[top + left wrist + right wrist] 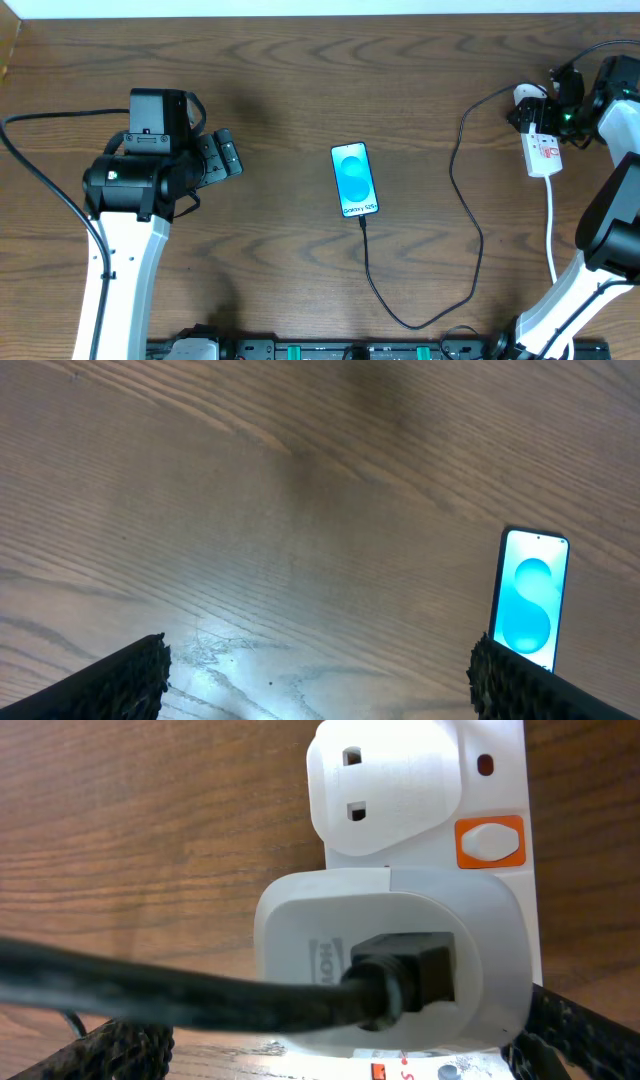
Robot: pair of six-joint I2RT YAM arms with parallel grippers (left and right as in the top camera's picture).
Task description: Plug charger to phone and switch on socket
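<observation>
The right gripper (345, 1045) is seen with its jaws spread wide and nothing clamped between them, its fingers at the lower corners of the right wrist view on either side of the socket (510, 795). It is judged to be placed there so that the orange switch (489, 841), at the upper right of that view, can be pressed. Whether the switch is already on cannot be told. The left gripper (318, 678) is likewise held apart and empty over the bare table (300, 70), left of centre in the overhead view, apparently kept clear of the work. The phone (355, 180) lies flat at the centre of that view with its screen lit. The charger (470, 230) is met at the phone's lower edge, seemingly already seated, and loops down and round to the right. No container is present. Of the socket's outlets, the lower is filled by the charger's white plug (300, 930) and the upper outlet (385, 785) is covered by another white piece.
</observation>
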